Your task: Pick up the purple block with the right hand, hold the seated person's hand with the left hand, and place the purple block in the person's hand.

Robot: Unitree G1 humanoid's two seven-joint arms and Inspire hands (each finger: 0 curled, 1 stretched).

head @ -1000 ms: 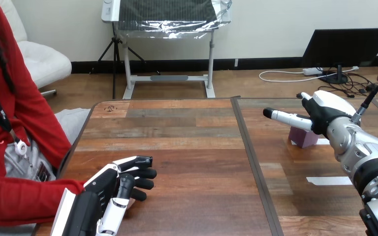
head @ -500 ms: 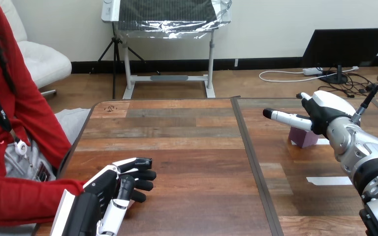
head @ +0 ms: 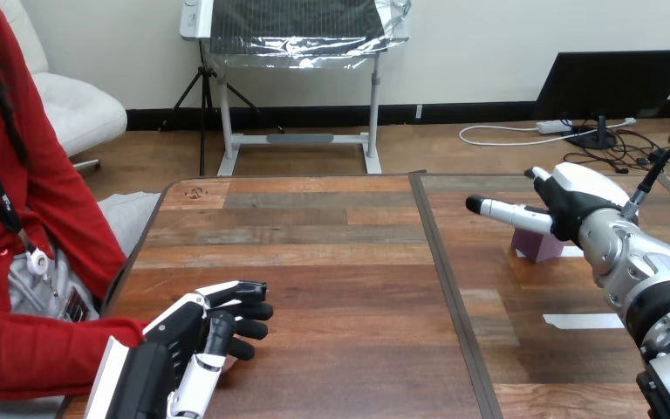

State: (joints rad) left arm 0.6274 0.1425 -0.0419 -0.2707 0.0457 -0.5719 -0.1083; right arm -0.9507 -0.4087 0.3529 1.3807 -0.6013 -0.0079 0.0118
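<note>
— Left hand [head: 170, 358] first: where does it sit?

— Low at the table's [head: 331, 262] near left corner, turned on its side, its thumb and black inner side toward the camera. It lies right at the end of the person's red sleeve [head: 44, 353], which comes in from the left edge and stops against the hand.

— Does it hold the person's hand?

— I cannot tell. The person's hand is hidden beneath it, so it isn't visible whether the robot hand grips anything or just lies over it.

— Moving right?

— Bare wood across the middle, then a dark seam [head: 452, 288] running from the far edge toward the near one.

— And the right hand [head: 580, 199]?

— Above the table's right part, at the end of the silver forearm [head: 646, 279] that comes in from the lower right corner. It is open: a finger [head: 502, 210] stretches straight out to the left, and nothing is in its grasp.

— The purple block [head: 538, 245]?

— On the table, just below and behind that hand, partly covered by it. Whether the hand touches the block's top I cannot tell.

— Anything else nearby?

— A white strip of tape [head: 583, 320] lies flat on the wood, nearer than the block and apart from it, beside the forearm.
</note>
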